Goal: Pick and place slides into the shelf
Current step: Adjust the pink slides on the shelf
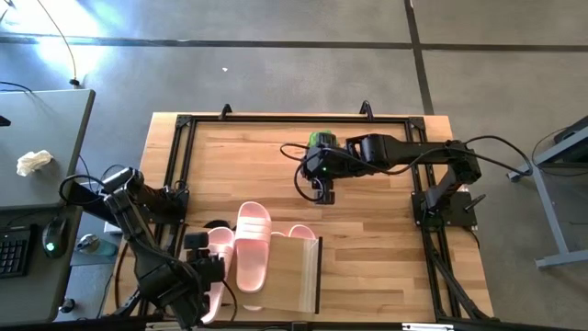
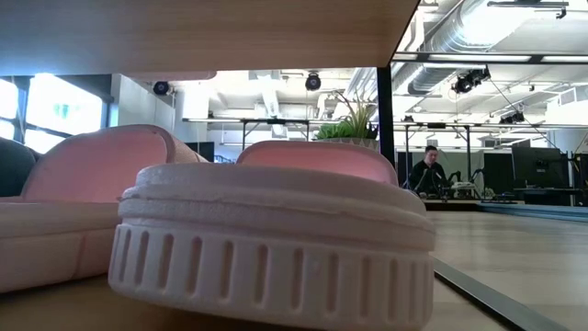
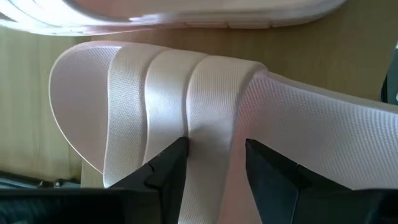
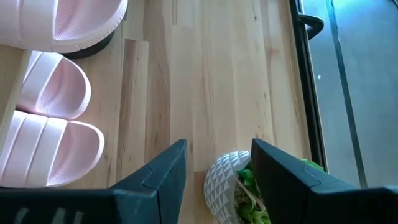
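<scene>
Shelf (image 1: 296, 273): light plywood, flat top hiding most slides tucked beneath. Pink slide (image 3: 186, 112): ribbed woven strap, on top of the shelf at the table's near left edge, heel cut off. Left gripper (image 3: 214, 163): fingers apart over that strap. Right gripper (image 4: 217, 168): fingers apart, empty, above white faceted plant pot (image 4: 227, 186).

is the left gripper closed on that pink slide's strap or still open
Still open. In the left wrist view the left gripper has its fingers open over the pink slide's ribbed strap.
</scene>
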Robot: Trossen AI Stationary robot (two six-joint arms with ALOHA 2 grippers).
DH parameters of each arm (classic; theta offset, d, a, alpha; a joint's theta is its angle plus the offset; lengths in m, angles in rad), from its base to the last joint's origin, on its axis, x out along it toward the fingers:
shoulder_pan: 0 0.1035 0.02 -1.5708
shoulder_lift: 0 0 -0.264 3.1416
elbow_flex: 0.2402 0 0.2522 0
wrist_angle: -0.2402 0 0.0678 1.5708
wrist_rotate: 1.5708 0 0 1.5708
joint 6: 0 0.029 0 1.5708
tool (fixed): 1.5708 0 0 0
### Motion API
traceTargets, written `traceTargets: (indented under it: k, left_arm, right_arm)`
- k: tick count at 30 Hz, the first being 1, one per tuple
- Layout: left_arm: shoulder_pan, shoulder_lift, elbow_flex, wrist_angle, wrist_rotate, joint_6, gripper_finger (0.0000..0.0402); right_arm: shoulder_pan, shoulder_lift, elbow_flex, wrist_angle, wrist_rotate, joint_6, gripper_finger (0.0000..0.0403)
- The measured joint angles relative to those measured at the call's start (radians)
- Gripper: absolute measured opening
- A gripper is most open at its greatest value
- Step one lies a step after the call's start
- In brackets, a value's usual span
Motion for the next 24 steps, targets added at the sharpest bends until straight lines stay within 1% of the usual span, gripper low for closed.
traceTargets:
  k: [6,20,22,24]
  left_arm:
    - [0.000,0.000,0.000,-0.002,-0.015,-0.037,0.0149]
    - [-0.001,0.000,-0.001,-0.005,-0.074,-0.013,0.0149]
    - [-0.001,0.000,-0.001,-0.006,-0.083,-0.013,0.0149]
    - [-0.001,0.000,-0.001,-0.008,-0.091,-0.013,0.0149]
  right_arm:
    - [0.000,0.000,0.000,0.003,0.000,-0.004,0.0171]
    - [0.000,0.000,0.000,0.044,-0.004,0.003,0.0171]
    - [0.000,0.000,0.000,0.057,-0.038,0.024,0.0171]
    - [0.000,0.001,0.000,0.081,-0.111,0.065,0.0171]
